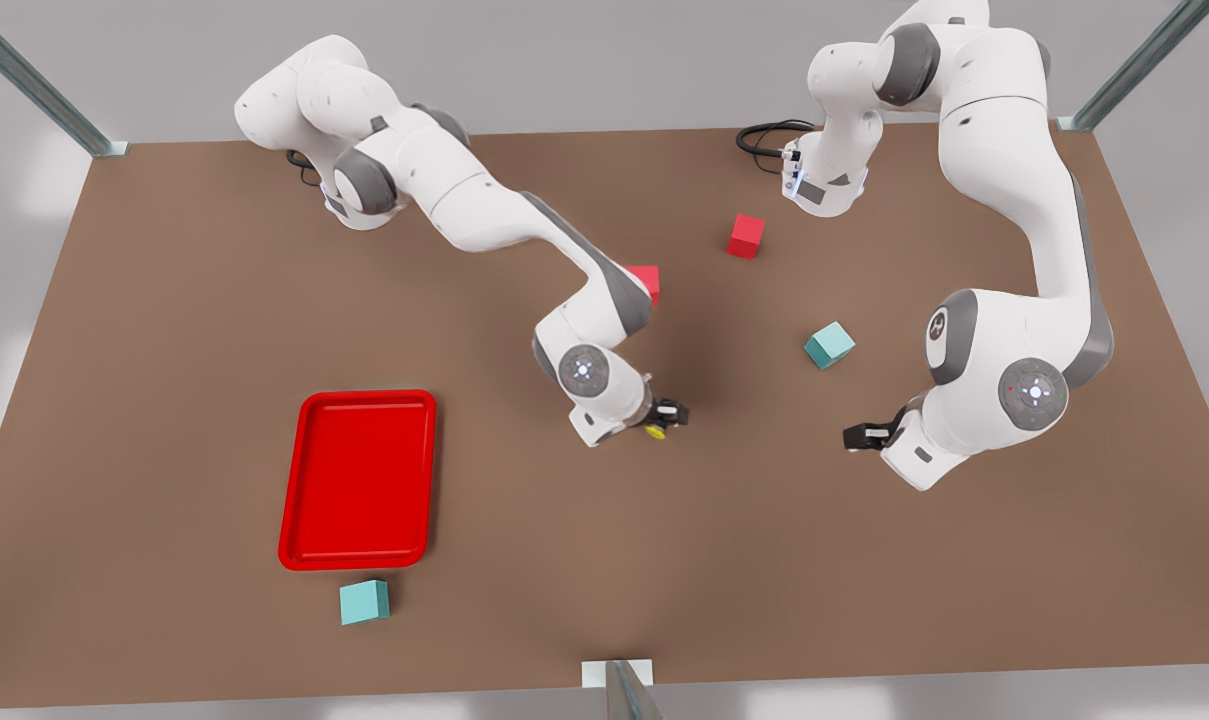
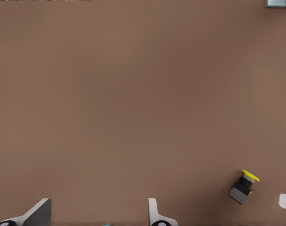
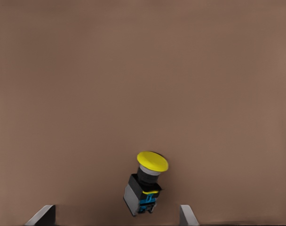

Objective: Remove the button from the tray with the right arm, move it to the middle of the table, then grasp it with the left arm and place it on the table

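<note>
While the button [image 3: 146,184] is lying between my right jaws [image 1: 667,420], I'm judging the handover.
Those jaws are standing wide at mid-bench [image 1: 164,300]; my left jaws [image 1: 861,437], also wide, are waiting well apart, its cap [image 2: 250,176] tilting aside.

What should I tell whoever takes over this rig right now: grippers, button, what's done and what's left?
Right gripper: open at mid-table, fingers either side of the button without touching it.
Left gripper: open and empty, low over the table towards the front view's right, with the button ahead of it and off to one side.
Button: lying tilted on the table, out of the tray, which is empty.
Done: button taken from the tray to the middle.
Left: left arm grasps it and sets it on the table. The right arm probably needs to back off first.
</note>
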{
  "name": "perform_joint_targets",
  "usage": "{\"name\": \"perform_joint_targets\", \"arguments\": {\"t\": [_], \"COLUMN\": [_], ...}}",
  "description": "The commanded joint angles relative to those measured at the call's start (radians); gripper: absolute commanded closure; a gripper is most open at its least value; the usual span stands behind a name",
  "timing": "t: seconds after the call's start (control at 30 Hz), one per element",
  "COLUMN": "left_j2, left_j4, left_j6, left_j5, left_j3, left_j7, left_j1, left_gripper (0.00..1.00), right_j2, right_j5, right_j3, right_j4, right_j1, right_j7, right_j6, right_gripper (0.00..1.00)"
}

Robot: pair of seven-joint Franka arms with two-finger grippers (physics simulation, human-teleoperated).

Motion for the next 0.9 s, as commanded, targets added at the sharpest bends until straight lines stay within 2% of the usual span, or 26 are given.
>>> {"name": "perform_joint_targets", "arguments": {"t": [0.0, 0.03, 0.07, 0.1, 0.13, 0.17, 0.2, 0.23, 0.33, 0.37, 0.4, 0.43, 0.47, 0.5, 0.6, 0.63, 0.7, 0.77, 0.87], "left_j2": [-0.003, -0.010, -0.012, 0.020, 0.071, 0.072, 0.092, 0.123, 0.210, 0.211, 0.210, 0.210, 0.210, 0.210, 0.212, 0.212, 0.214, 0.273, 0.313], "left_j4": [0.007, 0.002, 0.008, 0.014, 0.059, 0.062, 0.059, 0.063, 0.091, 0.100, 0.100, 0.099, 0.097, 0.097, 0.092, 0.088, 0.085, 0.094, 0.088], "left_j6": [-0.012, -0.031, -0.113, -0.101, -0.107, -0.120, -0.110, -0.095, 0.015, 0.015, 0.014, 0.009, 0.008, 0.003, 0.008, 0.008, 0.000, 0.014, 0.015], "left_j5": [0.001, -0.002, -0.001, -0.007, -0.013, -0.033, -0.031, -0.031, -0.028, -0.028, -0.028, -0.025, -0.025, -0.025, -0.021, -0.018, 0.107, 0.188, 0.202], "left_j3": [-0.004, -0.009, -0.009, -0.023, -0.026, -0.030, -0.032, -0.032, -0.041, -0.035, -0.035, -0.035, -0.035, -0.035, -0.033, -0.033, -0.033, -0.036, -0.037], "left_j7": [0.021, -0.051, -0.134, -0.128, -0.125, -0.125, -0.125, -0.118, -0.006, 0.030, 0.031, 0.030, 0.030, 0.031, 0.033, 0.054, 0.166, 0.215, 0.295], "left_j1": [-0.035, -0.079, -0.173, -0.241, -0.299, -0.342, -0.371, -0.376, -0.374, -0.370, -0.368, -0.371, -0.370, -0.370, -0.370, -0.370, -0.377, -0.411, -0.412], "left_gripper": [0.00, 0.00, 0.00, 0.00, 0.00, 0.00, 0.00, 0.00, 0.00, 0.00, 0.00, 0.00, 0.00, 0.00, 0.00, 0.00, 0.00, 0.01, 0.01], "right_j2": [-0.082, -0.194, -0.292, -0.396, -0.488, -0.579, -0.614, -0.613, -0.654, -0.668, -0.737, -0.787, -0.815, -0.870, -0.823, -0.824, -0.815, -0.817, -0.812], "right_j5": [-0.009, -0.069, -0.201, -0.394, -0.509, -0.532, -0.540, -0.632, -0.667, -0.667, -0.608, -0.540, -0.540, -0.541, -0.551, -0.561, -0.584, -0.589, -0.589], "right_j3": [0.041, 0.107, 0.251, 0.535, 0.670, 0.678, 0.678, 0.676, 0.676, 0.658, 0.351, 0.216, 0.219, 0.221, 0.221, 0.224, 0.236, 0.244, 0.242], "right_j4": [-0.032, -0.130, -0.262, -0.444, -0.612, -0.731, -0.742, -0.679, -0.618, -0.601, -0.607, -0.619, -0.636, -0.725, -0.669, -0.675, -0.685, -0.676, -0.669], "right_j1": [-0.075, -0.155, -0.301, -0.616, -0.839, -0.963, -1.052, -1.069, -1.194, -1.177, -0.921, -0.827, -0.838, -0.830, -0.826, -0.819, -0.813, -0.815, -0.830], "right_j7": [0.290, 0.200, 0.094, -0.028, -0.151, -0.341, -0.490, -0.521, -0.693, -0.711, -0.805, -0.843, -0.843, -0.843, -0.848, -0.846, -0.849, -0.846, -0.886], "right_j6": [-0.095, -0.146, -0.182, -0.181, -0.184, -0.210, -0.325, -0.439, -0.488, -0.491, -0.512, -0.514, -0.512, -0.476, -0.457, -0.379, -0.299, -0.305, -0.268], "right_gripper": [0.00, 0.00, 0.00, 0.00, 0.00, 0.00, 0.00, 0.00, 0.00, 0.00, 0.00, 0.00, 0.00, 0.00, 0.00, 0.00, 0.00, 0.00, 0.00]}}
